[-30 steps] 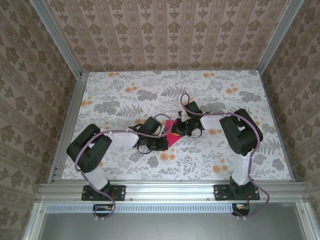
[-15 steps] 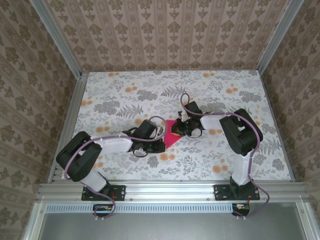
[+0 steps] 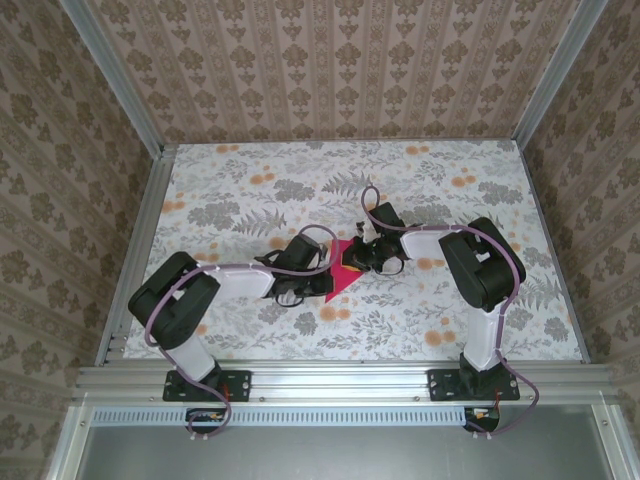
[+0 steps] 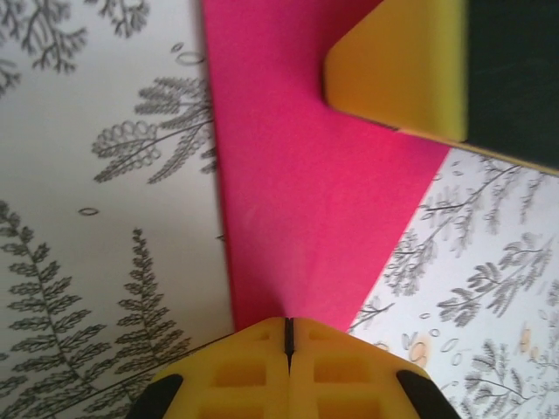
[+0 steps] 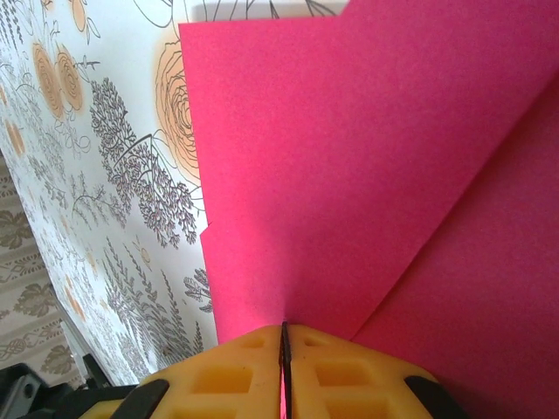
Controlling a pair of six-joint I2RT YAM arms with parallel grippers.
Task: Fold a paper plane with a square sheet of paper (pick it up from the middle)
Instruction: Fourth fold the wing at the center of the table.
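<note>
The square sheet of paper is folded into a magenta wedge with diagonal flaps and lies on the table between my two grippers. In the left wrist view the paper narrows to a point at my left gripper. Its jaws are shut, and no paper shows in the slit between them. My right gripper is slightly open at the paper's edge, with magenta showing in its slit. One of the right gripper's yellow fingers rests on the far part of the sheet. From above, the left gripper and the right gripper face each other across the paper.
The floral tablecloth covers the table, with patterned walls on three sides. An aluminium rail runs along the near edge by the arm bases. Cables loop over both arms.
The left arm drew back to the left half a second ago, then came forward to the paper's near tip. Its jaws closed fully. The right gripper held still.
</note>
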